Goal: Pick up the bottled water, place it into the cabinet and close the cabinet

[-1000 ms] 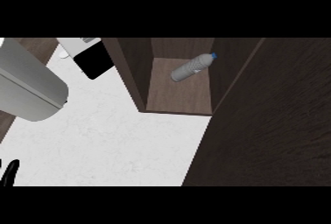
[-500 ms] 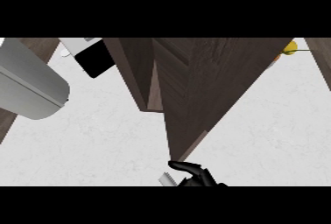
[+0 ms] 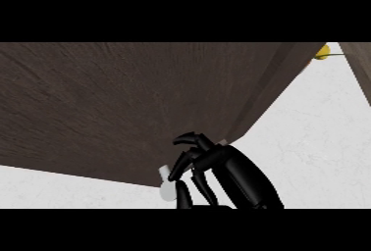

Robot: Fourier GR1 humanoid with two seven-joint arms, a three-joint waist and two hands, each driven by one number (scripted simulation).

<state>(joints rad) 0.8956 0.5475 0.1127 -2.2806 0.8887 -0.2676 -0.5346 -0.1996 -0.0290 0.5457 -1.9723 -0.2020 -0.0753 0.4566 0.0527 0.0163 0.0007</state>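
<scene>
The cabinet's dark wooden door (image 3: 123, 103) fills most of the head view and hides the cabinet's inside. The bottled water does not show anywhere. My right hand (image 3: 232, 171) comes up from the lower edge at the middle. Its relaxed fingers (image 3: 190, 143) lie against the door's lower corner and hold nothing. A small pale grey piece (image 3: 168, 182), perhaps the door's handle, shows just left of the hand. My left hand is out of view.
White counter (image 3: 311, 142) shows to the right of the door and in a strip along the lower left. A small yellow object (image 3: 322, 50) lies at the top right, beside another dark wooden panel (image 3: 360, 63).
The door has swung left across the view, covering the open compartment and the bottle seen a second ago. My right hand has risen to the door. The left hand has left the view.
</scene>
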